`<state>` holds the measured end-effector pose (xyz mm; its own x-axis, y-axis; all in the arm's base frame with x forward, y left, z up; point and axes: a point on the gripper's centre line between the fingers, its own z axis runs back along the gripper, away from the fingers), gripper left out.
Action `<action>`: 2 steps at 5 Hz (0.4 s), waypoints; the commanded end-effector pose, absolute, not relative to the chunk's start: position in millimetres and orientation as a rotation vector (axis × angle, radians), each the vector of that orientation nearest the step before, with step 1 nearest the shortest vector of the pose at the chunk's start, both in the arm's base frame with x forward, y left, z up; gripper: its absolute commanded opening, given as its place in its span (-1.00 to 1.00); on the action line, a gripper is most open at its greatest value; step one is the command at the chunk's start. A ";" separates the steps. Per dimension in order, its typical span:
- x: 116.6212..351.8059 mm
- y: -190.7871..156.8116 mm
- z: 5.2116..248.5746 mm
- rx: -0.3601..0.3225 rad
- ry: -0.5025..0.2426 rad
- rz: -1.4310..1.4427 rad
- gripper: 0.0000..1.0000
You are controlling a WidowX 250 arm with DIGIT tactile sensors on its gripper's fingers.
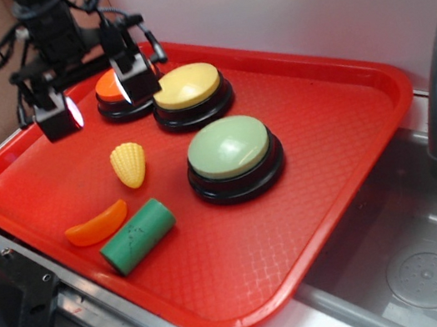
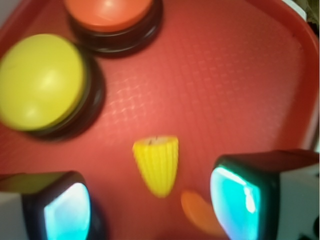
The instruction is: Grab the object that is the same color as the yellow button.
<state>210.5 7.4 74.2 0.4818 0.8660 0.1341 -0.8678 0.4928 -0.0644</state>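
The gripper (image 1: 97, 100) hangs above the rear-left part of the red tray (image 1: 345, 158), its jaws spread wide and holding nothing. The toy corn cob (image 1: 129, 164) lies flat on the tray, in front of the gripper and apart from it; in the wrist view it sits between the two fingers (image 2: 65, 212), tapered end nearest the camera. The yellow button (image 1: 187, 86) stands behind the cob, beside the orange button (image 1: 109, 86). The pale green button (image 1: 228, 147) stands to the cob's right. An orange slice (image 1: 96, 224) and a green cylinder (image 1: 137, 236) lie near the front edge.
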 end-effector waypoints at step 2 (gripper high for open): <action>215.6 19.4 27.2 0.052 -0.172 1.073 1.00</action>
